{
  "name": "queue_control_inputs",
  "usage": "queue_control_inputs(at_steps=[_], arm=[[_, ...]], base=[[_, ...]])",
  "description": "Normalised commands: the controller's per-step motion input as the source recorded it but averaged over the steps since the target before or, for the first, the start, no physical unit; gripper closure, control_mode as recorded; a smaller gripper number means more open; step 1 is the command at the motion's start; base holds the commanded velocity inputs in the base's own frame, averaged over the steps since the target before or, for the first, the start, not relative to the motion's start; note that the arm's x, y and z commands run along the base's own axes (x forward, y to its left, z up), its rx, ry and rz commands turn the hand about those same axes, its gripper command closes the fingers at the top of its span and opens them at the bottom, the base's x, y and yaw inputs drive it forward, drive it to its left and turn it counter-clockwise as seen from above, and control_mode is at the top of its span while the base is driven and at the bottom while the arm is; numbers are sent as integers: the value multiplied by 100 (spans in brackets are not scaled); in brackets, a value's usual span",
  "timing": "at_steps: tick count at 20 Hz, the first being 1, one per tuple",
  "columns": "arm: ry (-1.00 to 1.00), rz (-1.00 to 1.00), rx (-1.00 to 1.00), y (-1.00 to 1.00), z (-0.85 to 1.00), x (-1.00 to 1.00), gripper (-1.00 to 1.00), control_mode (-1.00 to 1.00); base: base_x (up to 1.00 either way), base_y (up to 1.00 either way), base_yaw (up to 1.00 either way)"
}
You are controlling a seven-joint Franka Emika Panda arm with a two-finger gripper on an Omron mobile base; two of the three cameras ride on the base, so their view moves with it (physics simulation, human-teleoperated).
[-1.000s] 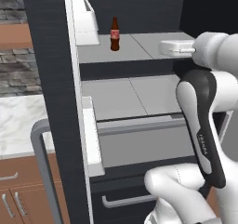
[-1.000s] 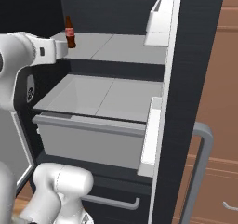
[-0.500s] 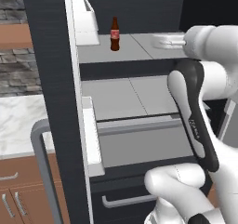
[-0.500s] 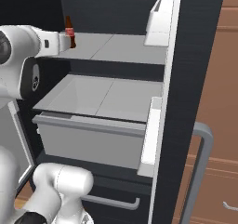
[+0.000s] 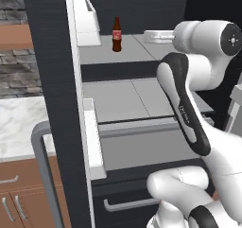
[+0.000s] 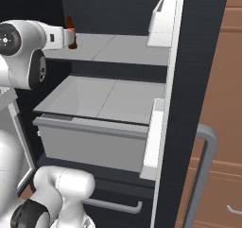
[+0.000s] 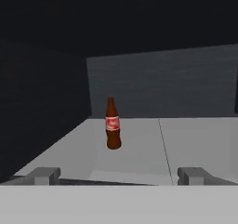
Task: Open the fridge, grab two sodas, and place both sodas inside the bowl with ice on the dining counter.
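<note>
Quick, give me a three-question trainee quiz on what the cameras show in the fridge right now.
1. True or false: the small dark brown glass soda bottle with the red label stands upright on the grey fridge shelf.
2. Multiple choice: the robot's pincer is A) shut on the bottle, B) open and short of the bottle, C) shut on the door handle.
3. Fill in: in the left base view, the white door bin sits to the ____ of the bottle.

Key: 1 true; 2 B; 3 left.
</note>
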Motion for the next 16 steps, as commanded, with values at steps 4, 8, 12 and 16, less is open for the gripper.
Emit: queue_control_inputs(at_steps=[4,8,12,16], arm=[[3,0,0,30,0,41,-100,-100],[4,0,0,20,0,47,-100,-100],[5,0,0,10,0,56,-100,-100],[6,0,0,4,0,59,-100,-100]], base=[[0,0,0],[0,0,0],[0,0,0],[0,0,0]])
